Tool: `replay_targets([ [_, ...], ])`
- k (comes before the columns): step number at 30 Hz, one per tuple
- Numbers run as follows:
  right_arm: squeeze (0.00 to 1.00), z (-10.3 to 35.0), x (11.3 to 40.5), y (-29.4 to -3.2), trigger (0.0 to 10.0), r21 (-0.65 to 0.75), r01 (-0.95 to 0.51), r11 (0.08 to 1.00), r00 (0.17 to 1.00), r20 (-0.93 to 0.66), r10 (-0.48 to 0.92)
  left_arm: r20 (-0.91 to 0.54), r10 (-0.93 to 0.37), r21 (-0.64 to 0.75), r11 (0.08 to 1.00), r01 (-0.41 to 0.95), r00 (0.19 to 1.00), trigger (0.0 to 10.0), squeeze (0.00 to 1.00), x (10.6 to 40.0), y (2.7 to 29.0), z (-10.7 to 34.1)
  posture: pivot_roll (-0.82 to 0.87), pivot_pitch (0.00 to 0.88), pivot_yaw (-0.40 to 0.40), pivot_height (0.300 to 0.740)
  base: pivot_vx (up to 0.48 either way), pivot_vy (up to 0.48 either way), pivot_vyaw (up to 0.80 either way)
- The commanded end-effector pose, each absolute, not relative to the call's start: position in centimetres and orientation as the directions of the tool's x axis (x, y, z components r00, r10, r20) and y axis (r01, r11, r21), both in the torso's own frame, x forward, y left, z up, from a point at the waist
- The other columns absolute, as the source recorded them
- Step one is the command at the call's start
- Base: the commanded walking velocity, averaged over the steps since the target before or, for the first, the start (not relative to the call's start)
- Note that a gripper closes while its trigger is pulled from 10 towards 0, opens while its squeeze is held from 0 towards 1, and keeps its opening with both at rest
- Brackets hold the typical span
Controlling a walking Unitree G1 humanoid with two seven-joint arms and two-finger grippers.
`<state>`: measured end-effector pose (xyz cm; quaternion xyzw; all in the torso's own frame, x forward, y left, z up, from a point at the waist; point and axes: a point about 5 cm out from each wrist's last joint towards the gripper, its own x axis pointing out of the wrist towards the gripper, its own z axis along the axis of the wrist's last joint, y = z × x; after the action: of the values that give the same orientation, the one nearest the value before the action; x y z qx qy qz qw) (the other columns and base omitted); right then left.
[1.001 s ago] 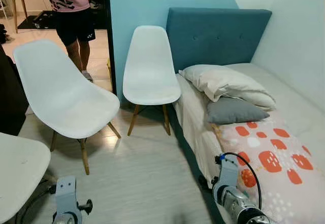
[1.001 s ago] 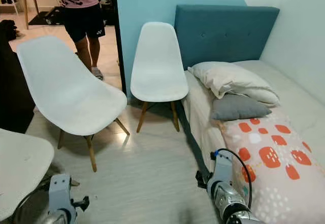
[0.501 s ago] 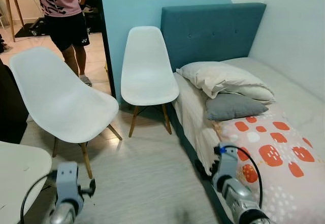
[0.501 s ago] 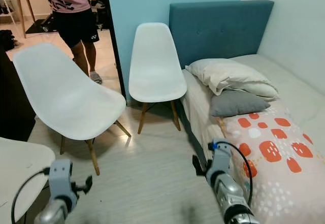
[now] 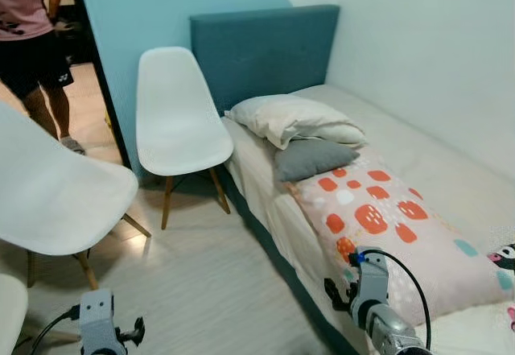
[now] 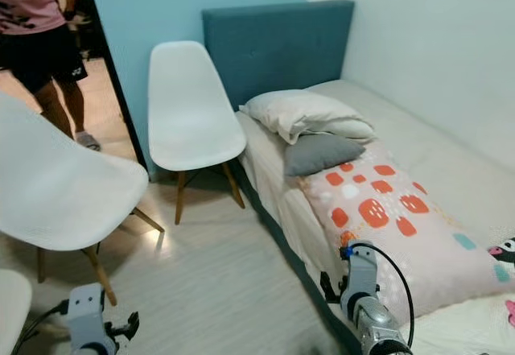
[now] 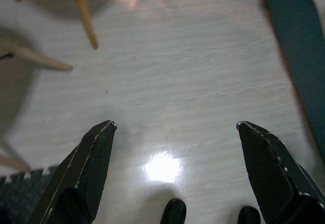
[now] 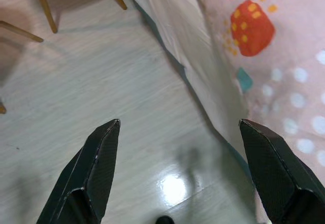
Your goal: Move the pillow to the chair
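Left eye view: pillow (image 5: 294, 118) beyond right tool (image 8: 177, 170).

White pillow (image 6: 302, 113) atop grey pillow (image 6: 320, 153) on bed (image 6: 418, 162), white chair (image 6: 189, 113) beside

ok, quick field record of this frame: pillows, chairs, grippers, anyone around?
pillows: white pillow on top of grey pillow, at head of bed, by patterned blanket
chair: white chair beside bed, seat bare
second chair: near chair on robot's left
left gripper: open, low over floor
right gripper: open, at bed edge
person: standing in doorway
task: not begun
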<state>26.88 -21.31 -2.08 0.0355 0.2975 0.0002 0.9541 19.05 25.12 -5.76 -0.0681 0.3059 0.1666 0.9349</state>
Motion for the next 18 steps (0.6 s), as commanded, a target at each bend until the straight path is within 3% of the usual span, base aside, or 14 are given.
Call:
replay_targets([
  [1, 0.0, -1.9, 27.2, -21.1, 10.0, 0.074, 0.037, 0.997, 0.82, -0.573, 0.012, -0.615, 0.285, -0.012, 0.929, -0.37, 0.736, 10.0, 0.0, 18.1, 26.0, -6.0, 0.13, 0.0, -0.039, 0.74, 0.0, 0.0, 0.0],
  [6, 0.0, -1.8, 27.4, -21.1, 10.0, 0.023, 0.022, 0.999, 0.815, -0.58, -0.005, -0.597, 0.29, -0.038, 0.921, -0.388, 0.748, 10.0, 0.0, 17.5, 26.9, -5.9, 0.15, 0.0, -0.049, 0.74, 0.0, 0.0, 0.0],
  [18, 0.0, -1.3, 28.1, -20.9, 10.0, -0.141, -0.048, 0.989, 0.818, -0.574, -0.042, -0.629, 0.278, -0.017, 0.929, -0.37, 0.726, 10.0, 0.0, 17.2, 27.1, -6.1, 0.14, 0.0, -0.049, 0.74, 0.271, 0.0, 0.0],
])
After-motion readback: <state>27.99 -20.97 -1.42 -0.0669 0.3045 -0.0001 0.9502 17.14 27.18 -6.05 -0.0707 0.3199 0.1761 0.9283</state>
